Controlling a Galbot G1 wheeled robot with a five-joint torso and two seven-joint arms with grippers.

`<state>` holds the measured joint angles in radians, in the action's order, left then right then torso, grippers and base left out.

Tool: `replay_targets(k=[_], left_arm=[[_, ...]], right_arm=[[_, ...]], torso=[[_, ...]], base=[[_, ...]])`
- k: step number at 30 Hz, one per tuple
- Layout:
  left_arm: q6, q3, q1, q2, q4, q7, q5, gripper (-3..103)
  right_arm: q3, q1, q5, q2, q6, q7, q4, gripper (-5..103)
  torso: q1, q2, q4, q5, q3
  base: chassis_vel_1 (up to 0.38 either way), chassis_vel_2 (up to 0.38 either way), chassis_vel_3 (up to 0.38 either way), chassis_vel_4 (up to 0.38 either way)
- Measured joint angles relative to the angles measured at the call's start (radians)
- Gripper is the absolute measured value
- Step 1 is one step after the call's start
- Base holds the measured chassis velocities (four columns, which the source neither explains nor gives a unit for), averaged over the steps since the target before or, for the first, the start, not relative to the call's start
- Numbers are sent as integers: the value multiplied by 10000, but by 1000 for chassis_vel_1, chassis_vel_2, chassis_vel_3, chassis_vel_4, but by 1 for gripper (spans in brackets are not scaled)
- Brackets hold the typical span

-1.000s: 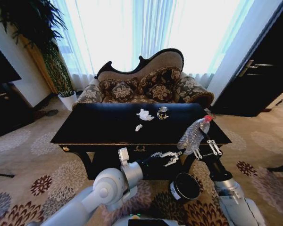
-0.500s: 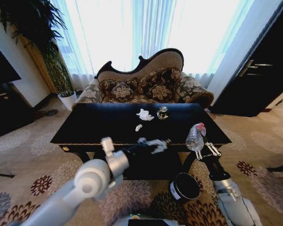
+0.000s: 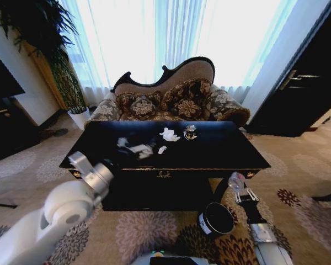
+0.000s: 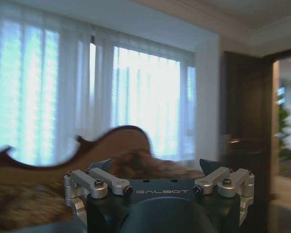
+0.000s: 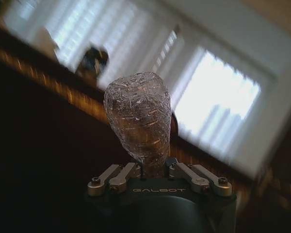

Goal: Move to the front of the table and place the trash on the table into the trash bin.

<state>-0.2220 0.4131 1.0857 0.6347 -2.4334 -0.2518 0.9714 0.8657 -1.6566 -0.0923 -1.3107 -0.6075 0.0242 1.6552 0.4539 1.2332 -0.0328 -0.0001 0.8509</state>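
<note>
The trash [image 3: 169,134] lay near the middle of the table [image 3: 220,150] in the head view: one larger white paper wad, a smaller wad [image 3: 162,149] nearer the front edge, and a small dark-and-silver shiny piece [image 3: 190,132] just beside the larger wad. None of these had reached the trash bin [image 3: 215,219], which stood on the carpet in front of the table, toward its right end. The robot was stationed at the front of the table, so the approach was judged complete. The left gripper [image 3: 137,148] was extended over the tabletop, near the smaller wad; it was blurred and its fingers could not be read here. The right gripper [image 3: 238,188] hung below the table's front edge, just above and beside the bin, with a crushed plastic bottle [image 3: 235,179] in it.

In the left wrist view, the left gripper [image 4: 159,175] was spread wide with nothing between its fingers [image 4: 100,175]. The sofa and curtained windows lay beyond.

In the right wrist view, the right gripper [image 5: 156,171] was clamped narrowly on the neck end of the crinkled clear bottle [image 5: 138,114], which stood up from the jaws. The table's front rail [image 5: 63,90] ran across behind it.

Assessment: the bottle was in hand and close to the bin but not yet dropped; the two wads and the shiny piece remained to be collected. The task was in its early part.
</note>
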Motion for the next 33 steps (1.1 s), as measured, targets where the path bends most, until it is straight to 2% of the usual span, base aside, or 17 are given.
replay_targets(k=[2,4,5,7,8,10,12,14,15,16,18,21,23,24,26,29,33], left_arm=[[32,165,117,-2,66,12,-129,100],[138,1040,876,97,335,107,-530,100],[138,1040,876,97,335,107,-530,100],[250,1783,1529,228,538,289,-851,100],[417,2564,2261,346,757,571,-1201,100],[473,2817,2492,383,818,679,-1307,100],[829,3954,3617,663,1092,1256,-1871,100],[1238,4523,4279,964,1307,1731,-2406,100],[1238,4523,4279,964,1307,1731,-2406,100],[1518,4658,4455,1137,1465,1911,-2805,100],[1853,4792,4732,1579,1665,2116,-3131,100],[1975,4947,5007,1932,1730,2218,-3132,100],[2343,5304,5588,2522,1974,2488,-3174,100],[2423,5375,5700,2619,2027,2549,-3174,100],[2522,5477,5855,2737,2111,2617,-3170,100],[2979,5928,6587,3281,2577,2841,-3105,100],[3164,6052,6863,3565,2784,2880,-3093,100]], right_arm=[[-52,18,119,0,28,35,-196,20],[-266,194,381,13,103,181,-1056,20],[-266,194,381,13,103,181,-1056,20],[-378,316,502,56,124,256,-1564,20],[-465,398,584,113,141,316,-1973,20],[-497,421,594,138,150,328,-2126,20],[-676,573,596,229,161,368,-2720,20],[-840,681,630,250,167,424,-3207,20],[-840,681,630,250,167,424,-3207,20],[-881,699,644,223,167,452,-3456,20],[-962,732,645,116,122,478,-4004,20],[-1118,838,639,93,114,478,-4293,20],[-1541,1182,626,83,115,476,-4838,20],[-1616,1253,620,83,117,475,-4948,20],[-1719,1357,616,83,124,474,-5102,20],[-2193,1903,612,84,141,463,-5993,20],[-2323,2202,622,93,99,446,-6508,20]], torso=[[0,0,2,-1,0],[0,0,3,0,0],[0,0,3,0,0],[0,0,3,0,-1],[0,0,4,-5,0],[0,0,3,-4,0],[0,0,3,-5,0],[-1,0,8,-2,0],[-1,0,8,-2,0],[-1,0,11,0,-1],[0,0,-7,-3,0],[0,0,-9,-3,0],[-1,0,8,-1,0],[-1,0,10,-2,0],[-1,1,7,-1,0],[-1,0,4,0,0],[-1,0,5,-2,0]], base=[[0,0,0,0],[0,0,0,0],[0,0,0,0],[0,0,0,0],[0,0,0,0],[0,0,0,0],[0,0,0,0],[0,0,0,0],[0,0,0,0],[0,0,0,0],[0,0,0,0],[0,0,0,0],[0,0,0,0],[0,0,0,0],[0,0,0,0],[0,0,0,0],[0,0,0,0]])
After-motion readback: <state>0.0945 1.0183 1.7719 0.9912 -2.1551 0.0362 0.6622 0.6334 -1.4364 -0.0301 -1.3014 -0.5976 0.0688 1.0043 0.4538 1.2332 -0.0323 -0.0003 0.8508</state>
